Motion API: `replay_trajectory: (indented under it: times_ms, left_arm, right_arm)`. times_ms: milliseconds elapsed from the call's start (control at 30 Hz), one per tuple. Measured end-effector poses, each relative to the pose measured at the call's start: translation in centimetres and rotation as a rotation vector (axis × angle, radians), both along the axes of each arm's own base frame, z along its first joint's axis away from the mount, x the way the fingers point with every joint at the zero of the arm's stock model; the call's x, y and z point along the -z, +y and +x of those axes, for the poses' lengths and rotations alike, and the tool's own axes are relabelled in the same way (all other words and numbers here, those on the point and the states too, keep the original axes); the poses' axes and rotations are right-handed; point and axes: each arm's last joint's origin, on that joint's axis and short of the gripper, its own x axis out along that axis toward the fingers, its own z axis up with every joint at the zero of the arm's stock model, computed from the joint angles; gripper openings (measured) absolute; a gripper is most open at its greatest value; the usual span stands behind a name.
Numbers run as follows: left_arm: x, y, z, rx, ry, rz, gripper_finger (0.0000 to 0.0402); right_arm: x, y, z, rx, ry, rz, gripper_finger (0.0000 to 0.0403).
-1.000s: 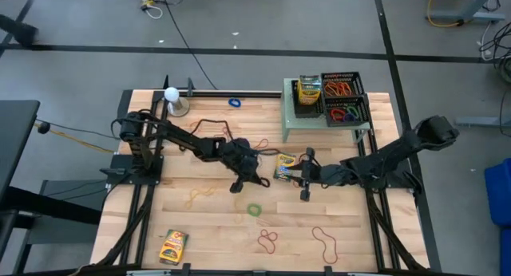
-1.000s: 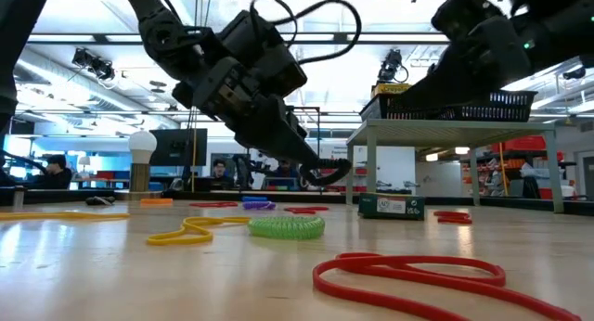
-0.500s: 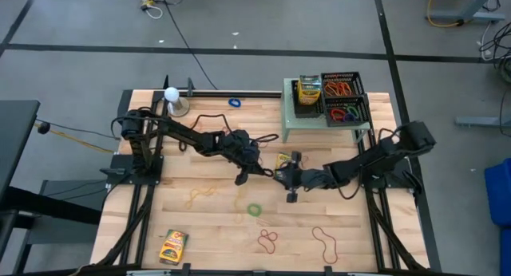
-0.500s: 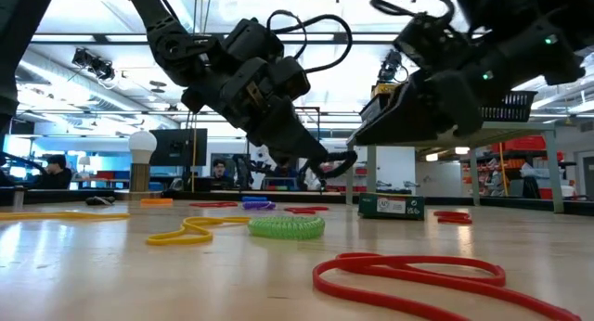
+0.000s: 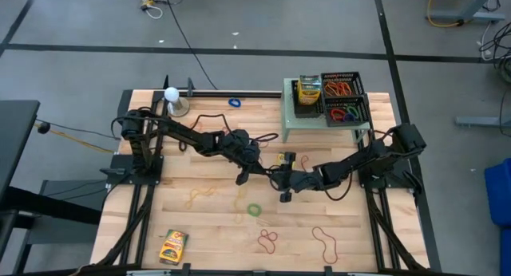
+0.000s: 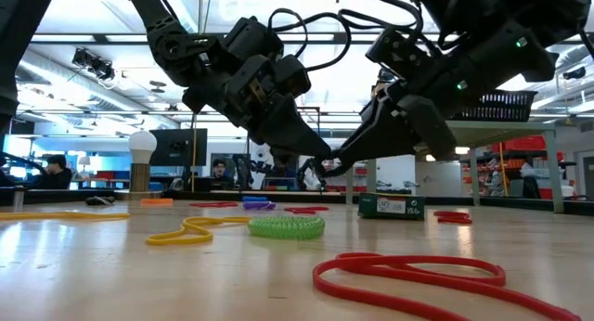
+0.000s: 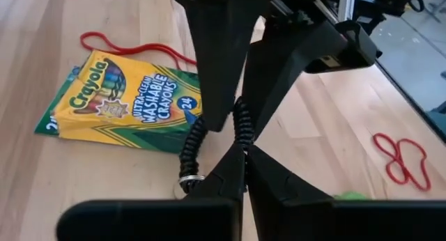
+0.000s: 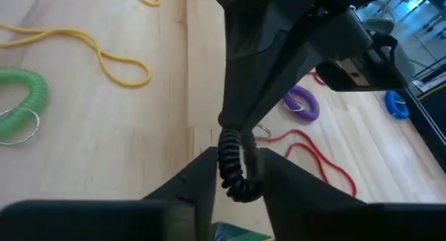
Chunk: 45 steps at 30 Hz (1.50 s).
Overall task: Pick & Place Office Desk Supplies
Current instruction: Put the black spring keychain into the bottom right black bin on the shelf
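The right arm has slid further toward the middle of the table, and now its gripper meets the left gripper above the wood. Both hold one black coil band. The left gripper is pinched tight on the coil's top end. The right gripper's fingers sit close on each side of the lower end, touching it.

The two arms meet end to end, so from above the coil is hidden among the black grippers. The crayon box lying near them is half hidden there too. It is hard to tell how firmly the right fingers press.

The wooden table has loops spread about: a green coil, a yellow band and red bands. Another crayon box lies near the front edge. A black basket on a small green stand holds more bands and crayons. The room behind is a big bright workshop with desks and a few people sitting far off.
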Motion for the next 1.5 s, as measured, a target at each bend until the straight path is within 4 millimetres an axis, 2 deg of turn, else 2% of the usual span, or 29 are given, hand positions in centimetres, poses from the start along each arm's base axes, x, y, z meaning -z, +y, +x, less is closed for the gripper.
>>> replay_trajectory:
  times_ms: [167, 267, 533, 667, 833, 1000, 1167, 1300, 1500]
  left_arm:
    - [0.0, 0.1, 0.0, 0.005, -0.005, 0.015, 0.0014]
    - [0.0, 0.0, 0.0, 0.019, -0.012, 0.040, 0.0017]
    - [-1.6, 1.0, -1.7, -0.013, 0.086, 0.138, 0.0073]
    - [-2.6, 1.1, -2.6, -0.039, 0.097, 0.190, 0.0093]
    - [-0.3, 0.8, -5.0, -0.104, 0.024, 0.209, 0.0085]
    - [1.3, 0.8, -7.9, -0.286, -0.190, 0.204, 0.0061]
    - [1.2, 0.8, -10.6, -0.423, -0.389, 0.178, 0.0039]
    - [0.9, 0.7, -11.4, -0.436, -0.463, 0.173, 0.0028]
    - [1.0, 0.7, -11.5, -0.436, -0.461, 0.174, 0.0026]
  right_arm:
    - [0.0, 0.0, 0.0, 0.000, 0.002, 0.000, 0.0044]
    - [0.0, 0.0, 0.0, 0.000, 0.002, 0.000, 0.0018]
    - [0.0, 0.0, 0.0, 0.001, 0.001, 0.003, 0.0031]
    - [0.0, 0.0, 0.0, 0.001, 0.000, 0.005, 0.0023]
    - [-1.1, 0.1, -0.4, 0.009, -0.019, 0.035, 0.0020]
    - [-3.7, -0.1, -1.6, 0.044, -0.067, 0.095, 0.0023]
    - [-7.3, -0.4, -4.1, 0.119, -0.115, 0.104, 0.0023]
    - [-11.6, -1.0, -6.7, 0.220, -0.123, 0.093, 0.0023]
    - [-19.1, -3.0, -11.0, 0.458, -0.128, 0.101, 0.0023]
